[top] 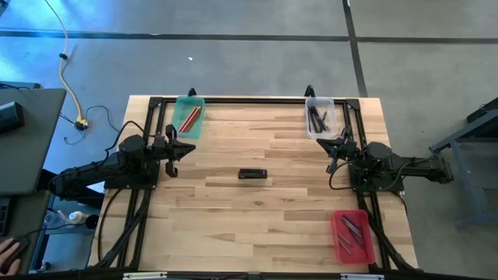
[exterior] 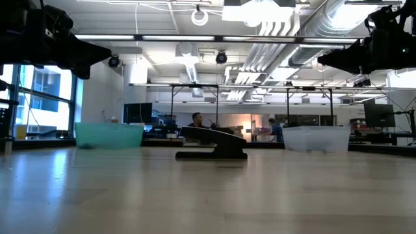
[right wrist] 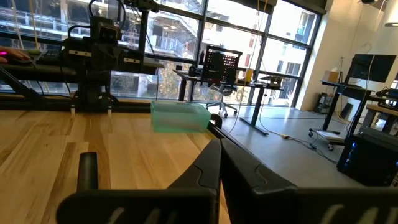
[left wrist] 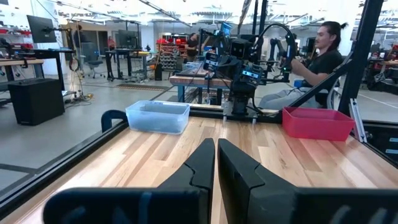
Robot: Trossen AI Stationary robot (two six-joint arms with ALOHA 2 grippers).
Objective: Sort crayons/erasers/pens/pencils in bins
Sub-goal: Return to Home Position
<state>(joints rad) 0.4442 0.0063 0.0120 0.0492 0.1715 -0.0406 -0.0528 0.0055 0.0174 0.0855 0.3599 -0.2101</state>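
A black item [top: 252, 174], shaped rather like a stapler, lies alone in the middle of the bench [top: 257, 225]; everything else is placed by it.

The left hand [top: 174, 149] hangs well off to the left-arm side of the black item. Its fingers are narrow, almost pressed together, and hold nothing. The right hand [top: 336, 149] mirrors it on the other side, also closed down to a sliver and empty. Both sit back near their own frames, which fits a resting pose: with nothing to carry, closed fingers and a clear middle keep the arms out of each other's way.

The green bin [top: 189, 117] stands beyond the left hand from the black item, against the bench's rail, with red pencils [top: 190, 119] laid lengthwise in it. The clear bin [top: 320, 117] stands against the same rail on the right-arm side and holds dark pens [top: 318, 120]. The red bin [top: 354, 236] is on the right-arm side too, but at the opposite edge of the bench, with a few small sticks [top: 352, 228] inside, too small to tell apart. Keeping the bins at the edges leaves the centre free for picking.

No loose pens or pencils show around the black item, so the sorting looks about finished. A person sits beyond the bench, past the right arm.
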